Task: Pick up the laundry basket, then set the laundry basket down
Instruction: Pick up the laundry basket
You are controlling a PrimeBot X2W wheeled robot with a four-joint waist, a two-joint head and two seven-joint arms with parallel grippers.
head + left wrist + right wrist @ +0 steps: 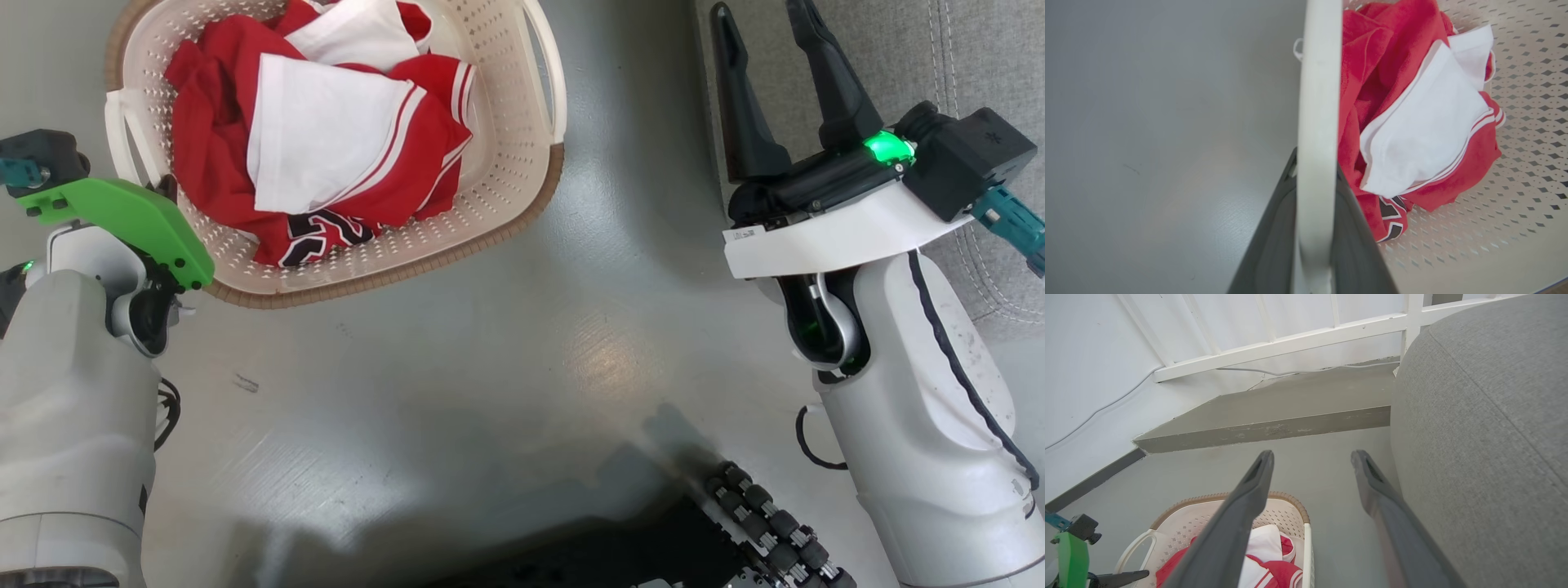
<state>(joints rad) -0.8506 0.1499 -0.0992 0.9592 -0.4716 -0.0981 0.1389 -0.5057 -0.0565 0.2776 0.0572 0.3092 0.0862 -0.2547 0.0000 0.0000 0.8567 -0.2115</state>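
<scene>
The laundry basket [498, 171] stands on the grey floor at the upper left of the head view, cream and perforated with a brown rim, red and white clothes [326, 147] inside. In the left wrist view my left gripper [1315, 157] has a dark finger pressed on each side of the basket's white side handle [1318, 81]. In the head view its fingers are hidden under the green wrist mount [122, 216] at the basket's left side. My right gripper [758, 12] hangs open and empty to the basket's right, beside the sofa, also seen as the right gripper [1312, 455].
A grey fabric sofa [1486, 416] rises close on the right. Behind the basket are a low grey step [1274, 412] and a white railing [1290, 343]. My base with its black rollers [759, 514] sits at the bottom of the head view.
</scene>
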